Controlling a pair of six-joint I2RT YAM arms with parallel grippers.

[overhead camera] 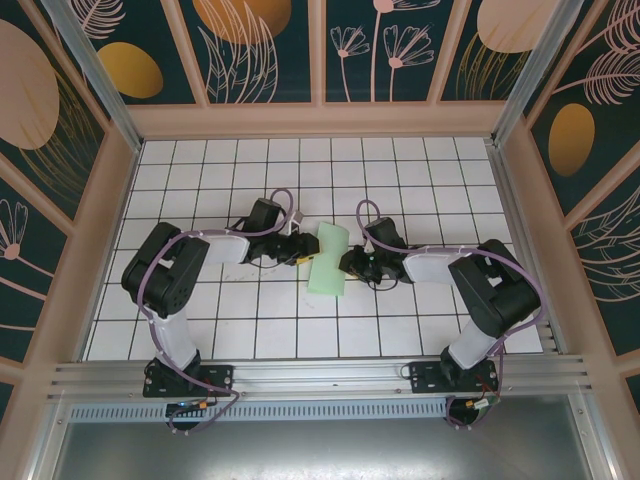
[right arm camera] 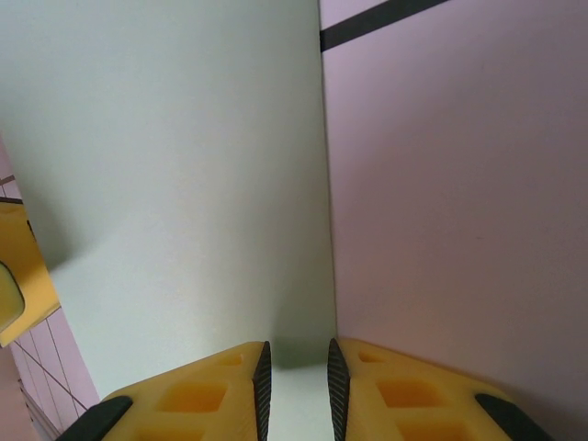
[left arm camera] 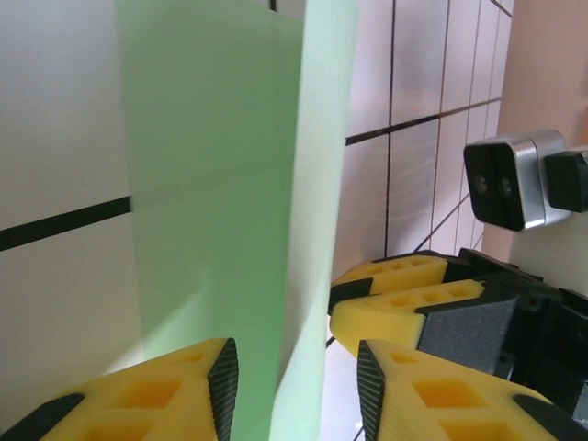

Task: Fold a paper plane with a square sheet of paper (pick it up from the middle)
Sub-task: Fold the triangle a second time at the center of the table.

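Paper, pale mint green and folded into a narrow band, is lying near the middle of the white gridded tabletop, running away from the arm bases with its far end leaning slightly to the right. The left arm and the right arm are reaching in from either side and meeting at this band, one at each long edge.

From the left wrist, part of the paper is lying flat on the tiles while a flap is standing up along a crease and passing down between the left fingers. Those fingers are sitting well apart, with clear space on both sides of the flap, so they are not pinching it. Just beyond the flap the yellow tips of the other arm's fingers are showing, close to the paper's far edge.

From the right wrist, the paper is covering the left part of the view, its straight edge running down toward the right fingers. These are standing narrow, with a slim gap between the pads. Whether they are gripping the paper's edge I cannot tell.
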